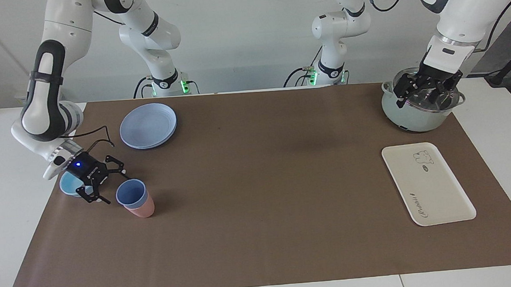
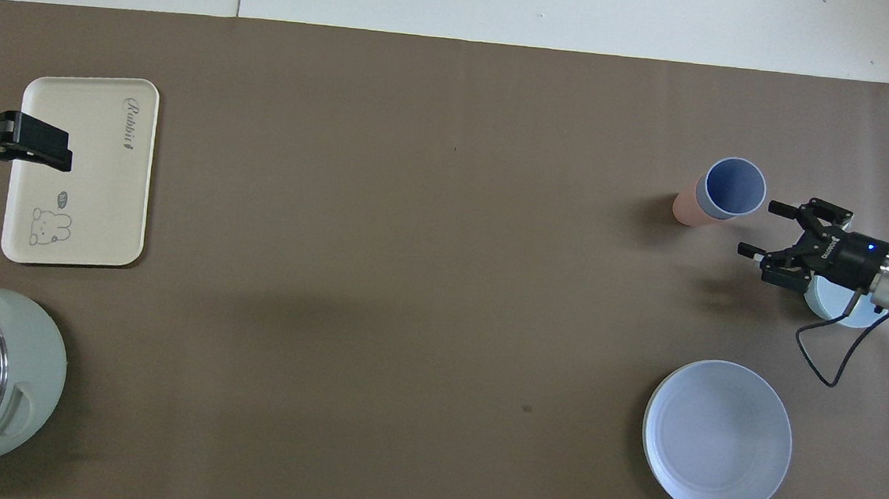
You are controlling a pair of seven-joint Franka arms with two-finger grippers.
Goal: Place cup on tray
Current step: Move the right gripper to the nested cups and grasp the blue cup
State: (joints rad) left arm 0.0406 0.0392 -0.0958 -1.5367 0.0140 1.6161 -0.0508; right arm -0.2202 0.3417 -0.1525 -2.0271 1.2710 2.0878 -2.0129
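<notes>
The worktop [image 1: 262,258] carries a brown mat [image 1: 263,196] that sets out 2 groups, well apart: dishes toward the right arm's end, tray and pot toward the left arm's end. That split probably explains the layout of the job, since the cup must cross the whole mat.

The pot [image 1: 413,116] stands nearer the robots than the tray [image 1: 426,186], which lies flat with nothing on it, ready to receive. The left end effector [image 1: 425,91] hangs over the tray with its fingers apart, holding nothing; this arm waits, perhaps for a hand-over.

The plates [image 1: 148,125] sit stacked, nearer the robots than the cups. The bowl [image 1: 69,185] is partly covered by the right arm's wrist.

The cup [image 1: 131,193] stands upright, nested in a pink cup [image 1: 142,209], so only its upper part shows. Lifting it alone will likely need a grip high on its wall, or the pink one may come along.

The right end effector [image 1: 112,184], released and empty, is low and slanting down just beside the cup, its open fingers turned toward it, apparently lining up a side grasp.
</notes>
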